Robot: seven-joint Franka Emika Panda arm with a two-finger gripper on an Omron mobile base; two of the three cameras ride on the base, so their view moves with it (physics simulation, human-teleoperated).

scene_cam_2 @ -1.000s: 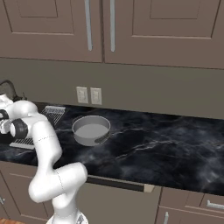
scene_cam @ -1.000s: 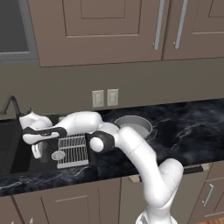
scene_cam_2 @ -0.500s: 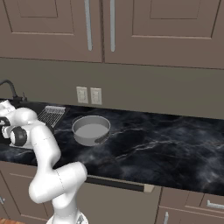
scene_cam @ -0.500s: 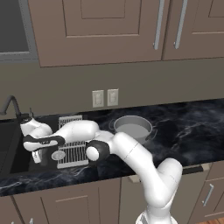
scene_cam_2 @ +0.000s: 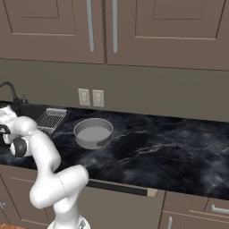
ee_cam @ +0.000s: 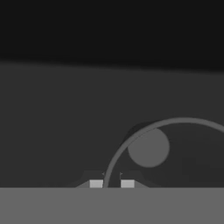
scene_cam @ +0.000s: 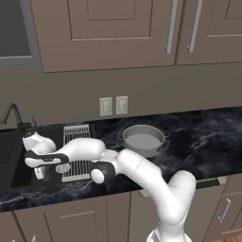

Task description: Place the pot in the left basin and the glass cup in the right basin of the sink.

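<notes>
At the far left of the left base view, the dark faucet (scene_cam: 12,116) curves over the black sink (scene_cam: 14,182). The end effector (scene_cam: 38,174) hangs low inside the right basin (scene_cam: 26,163), just beside the white wire rack (scene_cam: 75,151). In the hand view its fingertips (ee_cam: 96,183) stand apart on either side of the rim of the glass cup (ee_cam: 151,144), with a gap left beside that thin wall; the cup sits down in the dark basin. Further right, the pot (scene_cam: 143,139) rests upright on the black marbled table (scene_cam: 208,137), well apart from the sink, below the two wall outlets (scene_cam: 113,105).
</notes>
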